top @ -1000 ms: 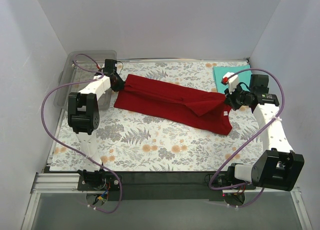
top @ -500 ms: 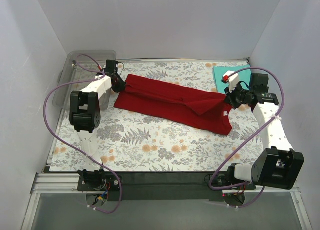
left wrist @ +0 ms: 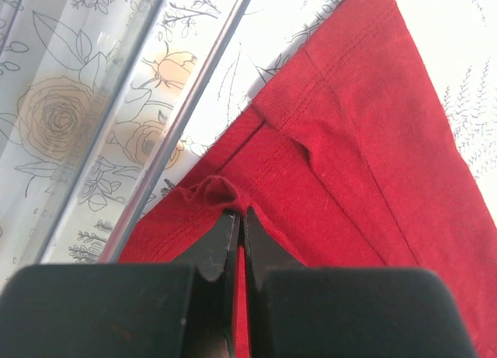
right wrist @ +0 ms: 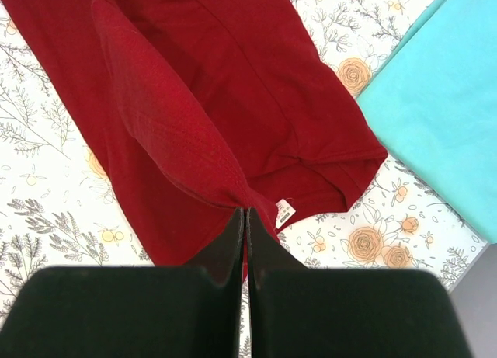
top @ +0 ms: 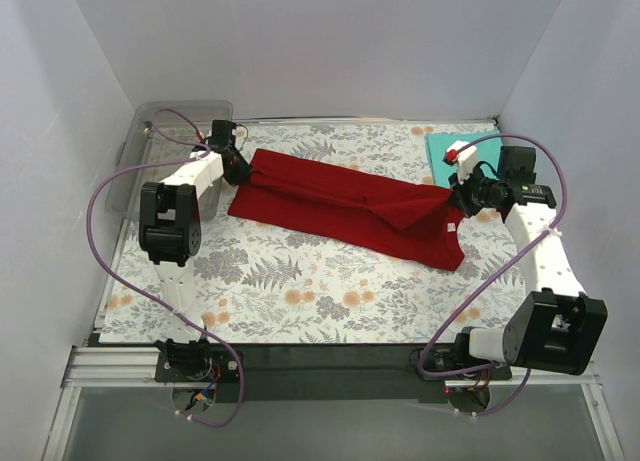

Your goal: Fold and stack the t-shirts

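Top external view: we see the deep red cloth t-shirt lying lengthwise left to right on the floral worktop, left hand clamped on the middle of its left end, right hand clamped on its right end beside the teal cloth t-shirt.

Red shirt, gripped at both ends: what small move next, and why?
Probably raise both ends together. The left gripper is shut on an edge of the red shirt beside the bin, the right gripper on a fold by its white tag, and the cloth between is drawn up in a fold.
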{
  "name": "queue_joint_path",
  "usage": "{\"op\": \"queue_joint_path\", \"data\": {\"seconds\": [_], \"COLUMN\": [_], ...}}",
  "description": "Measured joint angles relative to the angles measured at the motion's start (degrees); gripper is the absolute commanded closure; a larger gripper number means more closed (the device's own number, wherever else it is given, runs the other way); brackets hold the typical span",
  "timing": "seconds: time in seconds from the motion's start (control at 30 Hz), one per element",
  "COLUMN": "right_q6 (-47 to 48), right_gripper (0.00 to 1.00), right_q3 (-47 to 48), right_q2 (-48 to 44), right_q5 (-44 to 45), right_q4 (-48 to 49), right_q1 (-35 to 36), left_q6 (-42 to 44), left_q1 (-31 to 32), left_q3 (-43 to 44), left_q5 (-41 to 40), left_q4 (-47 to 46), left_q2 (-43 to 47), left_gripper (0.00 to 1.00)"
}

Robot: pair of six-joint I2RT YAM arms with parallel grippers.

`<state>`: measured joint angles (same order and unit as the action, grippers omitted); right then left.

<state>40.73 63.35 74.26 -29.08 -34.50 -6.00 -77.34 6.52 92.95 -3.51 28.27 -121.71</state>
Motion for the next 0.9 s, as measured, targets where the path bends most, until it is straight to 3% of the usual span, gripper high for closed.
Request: {"op": "queue_joint_path", "data": {"seconds": [0.17, 0.57, 0.9], "right_q6": [0.07, 1.95, 3.17], "right_gripper": [0.99, 0.99, 0.99], "right_q3": [-0.09, -6.01, -10.23], "right_q2": [-3.43, -22.16, -23.98], "right_q5": [-0.09, -5.55, -6.08], "right_q4": [-0.28, -5.51, -8.9], "right_q1": [0.0, 0.0, 0.0], "left_q6": [0.15, 0.7, -0.5], "left_q1": [-0.04, -0.22, -0.22], "left_q3": [-5.31, -26.21, -33.55], "left_q5": [0.59, 2.93, 1.77], "left_q4": [-0.92, -3.43, -2.16], "left_q2": [4.44, 33.33, 34.93], "left_gripper": [1.0, 1.0, 1.0]}}
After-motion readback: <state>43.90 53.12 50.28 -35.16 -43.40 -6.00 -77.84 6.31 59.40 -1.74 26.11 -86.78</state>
